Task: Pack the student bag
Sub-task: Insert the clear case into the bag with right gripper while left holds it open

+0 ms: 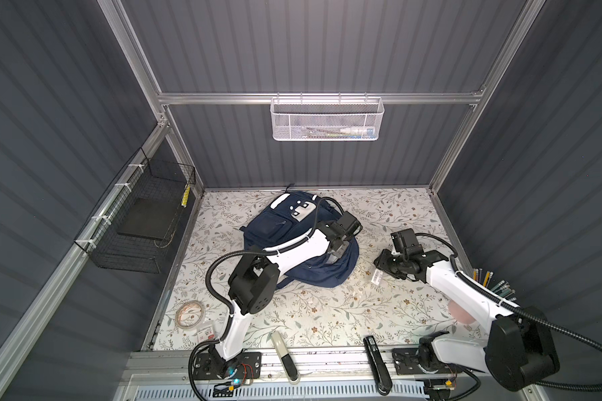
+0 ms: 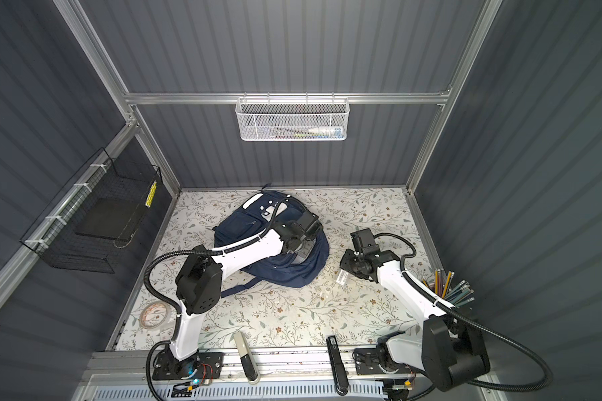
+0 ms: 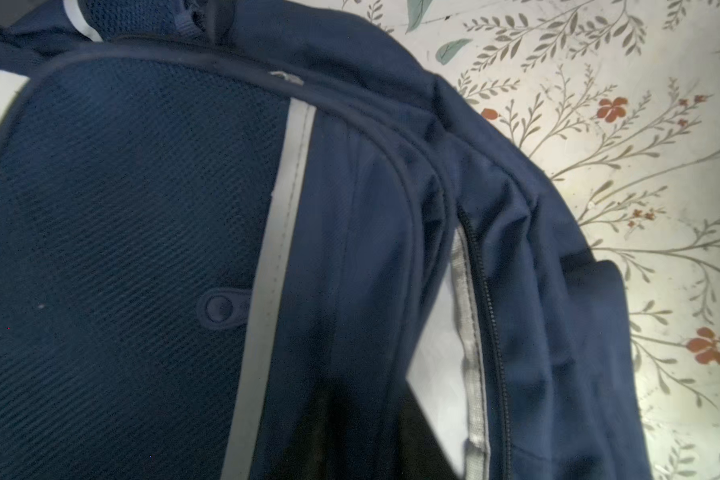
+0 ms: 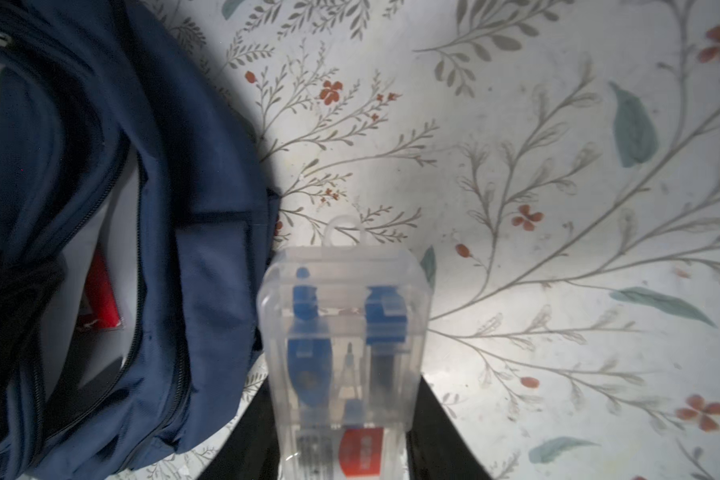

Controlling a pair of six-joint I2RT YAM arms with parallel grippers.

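Centrally, one student bag (image 1: 271, 225) is being shown lying flat toward the back of the floral table (image 1: 327, 312). Its white patch with two dark buttons is at the far end, and only this one bag is being seen in both top views (image 2: 244, 225). One zip along its edge is standing parted. In the left wrist view the bag (image 3: 142, 208) is being shown with one white flat item (image 3: 433, 374) in that gap. In the right wrist view the bag (image 4: 100, 166) is being shown with one red item (image 4: 100, 291) inside.

The left gripper (image 1: 338, 249) is being held over the bag's right edge with its jaws slightly open; whether fabric is being pinched cannot be told. The right gripper (image 1: 379, 269) is being held just beside the bag, apart from it. It is clamped on one clear plastic case (image 4: 341, 332), between two black fingers (image 4: 246, 436). Blue parts and one compass are being seen blurred inside the case.

Farther out, one tape roll (image 1: 189, 313) is lying at the table's near left. Two long tools are lying across the front rail, one beige-and-black (image 1: 285, 357) and one black (image 1: 376, 361). One bunch of pencils (image 1: 497, 286) is standing at the right edge. Two baskets are being carried by the walls: one white mesh basket (image 1: 327, 118) and one black wire basket (image 1: 136, 222).
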